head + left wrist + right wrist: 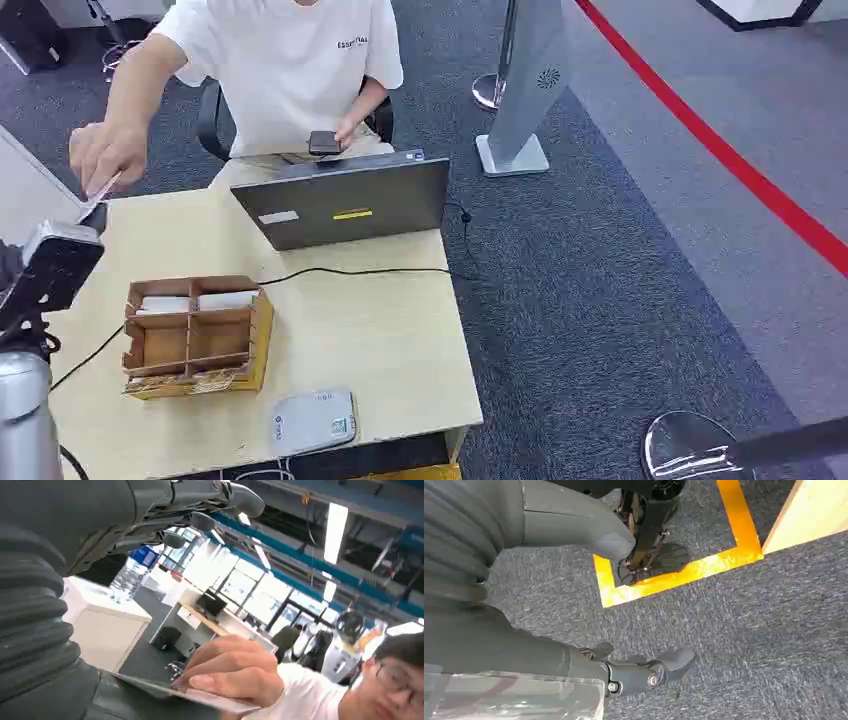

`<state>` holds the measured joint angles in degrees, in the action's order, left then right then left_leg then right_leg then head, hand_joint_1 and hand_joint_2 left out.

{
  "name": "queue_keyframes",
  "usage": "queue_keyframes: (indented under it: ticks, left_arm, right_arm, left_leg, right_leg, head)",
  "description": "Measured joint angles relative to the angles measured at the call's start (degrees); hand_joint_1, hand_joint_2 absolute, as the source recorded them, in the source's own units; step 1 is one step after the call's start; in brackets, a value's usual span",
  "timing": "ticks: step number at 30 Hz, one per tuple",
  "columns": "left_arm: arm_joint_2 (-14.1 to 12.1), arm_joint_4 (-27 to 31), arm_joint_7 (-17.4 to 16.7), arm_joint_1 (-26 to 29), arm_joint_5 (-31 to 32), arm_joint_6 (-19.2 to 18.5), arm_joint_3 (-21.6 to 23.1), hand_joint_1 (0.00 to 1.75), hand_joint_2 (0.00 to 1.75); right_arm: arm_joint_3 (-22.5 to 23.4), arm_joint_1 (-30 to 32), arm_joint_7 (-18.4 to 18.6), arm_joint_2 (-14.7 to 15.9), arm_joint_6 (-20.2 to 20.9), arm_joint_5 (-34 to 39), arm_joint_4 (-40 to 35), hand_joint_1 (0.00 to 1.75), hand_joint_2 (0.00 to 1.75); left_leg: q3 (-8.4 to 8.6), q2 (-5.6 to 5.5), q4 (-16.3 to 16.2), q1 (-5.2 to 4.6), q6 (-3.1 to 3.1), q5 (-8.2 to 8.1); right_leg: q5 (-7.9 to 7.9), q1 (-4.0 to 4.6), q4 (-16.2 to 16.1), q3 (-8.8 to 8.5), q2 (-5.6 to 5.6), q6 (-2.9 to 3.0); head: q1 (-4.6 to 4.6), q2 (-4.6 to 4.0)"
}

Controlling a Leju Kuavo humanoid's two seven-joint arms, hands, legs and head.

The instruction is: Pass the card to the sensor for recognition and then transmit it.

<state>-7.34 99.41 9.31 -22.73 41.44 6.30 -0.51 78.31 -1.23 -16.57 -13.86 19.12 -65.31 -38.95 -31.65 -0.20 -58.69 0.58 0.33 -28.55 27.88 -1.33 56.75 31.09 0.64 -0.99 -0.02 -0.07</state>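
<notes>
- Head view: my left hand (50,265) is raised at the far left edge of the counter (380,340), and a person's hand (105,155) reaches in and pinches the card (97,197) right at it. The sensor (314,421), a pale flat pad, lies at the near edge of the counter, beside the cardboard organiser (195,335) and well apart from the card. A laptop (345,200) stands at the far side.
- Left wrist view: the card (200,696) lies against my left hand (75,690) while the person's fingers (225,672) grip it from the other side. Whether my hand clamps it or merely supports it, I cannot tell.
- Right wrist view: my right hand (624,672) hangs over the carpet beside yellow floor tape (694,570), fingers apart, holding nothing.
- Progress, as I judge it: the card sits far from the sensor and in the person's grasp, so this reads as the handover to me, an early step, not quite finished.
</notes>
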Motion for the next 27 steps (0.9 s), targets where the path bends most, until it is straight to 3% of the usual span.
queue_keyframes:
  ticks: [22, 23, 24, 27]
  left_arm:
    - [-8.68, -18.98, -18.74, -17.24, 21.86, -18.30, 18.94, 0.00, 1.75]
    - [-9.16, -19.75, -19.53, -17.91, 22.78, -19.07, 19.72, 1.52, 1.75]
    - [-9.58, -20.49, -20.35, -18.50, 23.74, -19.89, 20.40, 1.75, 1.75]
    - [-10.87, -23.13, -22.82, -20.45, 26.41, -22.30, 22.10, 1.75, 1.75]
  right_arm:
    - [-2.45, -0.95, 0.83, 5.29, -6.43, -0.85, 10.12, 0.00, 1.75]
    - [-2.51, -0.99, 0.83, 5.60, -6.64, -0.85, 10.64, 0.00, 1.75]
    - [-2.60, -1.03, 0.89, 5.81, -7.06, -0.85, 11.12, 0.00, 1.75]
    - [-3.10, -1.13, 0.90, 6.54, -8.20, -0.87, 12.66, 0.00, 1.75]
  left_leg:
    - [-0.08, 0.00, -0.01, 0.00, -0.01, 0.04]
    - [-0.08, 0.00, -0.01, 0.01, -0.01, 0.04]
    - [-0.08, 0.01, -0.01, 0.01, -0.01, 0.04]
    - [-0.08, 0.01, -0.01, 0.01, -0.01, 0.04]
  right_leg:
    - [-0.03, 0.00, 0.04, 0.05, 0.02, 0.02]
    - [-0.03, 0.01, 0.05, 0.06, 0.02, 0.02]
    - [-0.03, 0.01, 0.05, 0.06, 0.02, 0.02]
    - [-0.03, 0.01, 0.07, 0.07, 0.02, 0.02]
  head:
    - [-0.02, 0.00]
    - [0.00, 0.00]
    - [-0.02, 0.00]
    - [-0.02, 0.00]
